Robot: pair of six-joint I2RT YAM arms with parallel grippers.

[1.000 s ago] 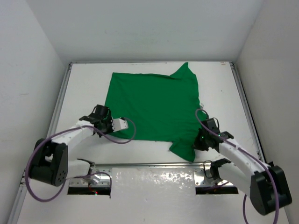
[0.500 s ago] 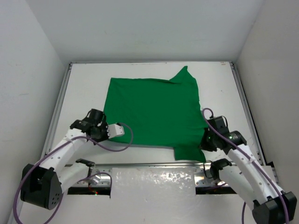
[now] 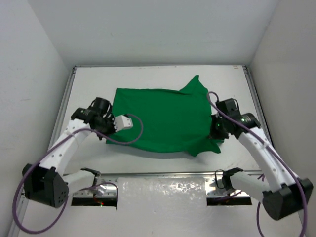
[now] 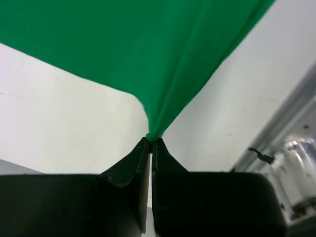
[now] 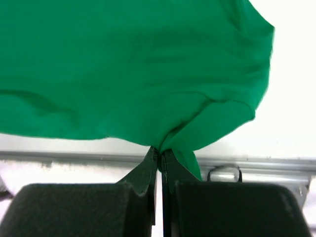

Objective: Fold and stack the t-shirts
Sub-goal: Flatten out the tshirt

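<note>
Left gripper clamped on t-shirt edge | right gripper clamped on opposite edge | handling: soft, light, droopy — likely best gripped at corners, not middle

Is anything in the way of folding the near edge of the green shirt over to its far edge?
Nothing visible. The left gripper and right gripper are each shut on the t-shirt, and nothing lies on it or on the table beyond.

Pinching green t-shirt at its 9 o'clock edge with left gripper, at its 4 o'clock edge with right gripper. Spread mid-way across white table, peaked toward 1 o'clock, sagging in folds toward 5 o'clock.
</note>
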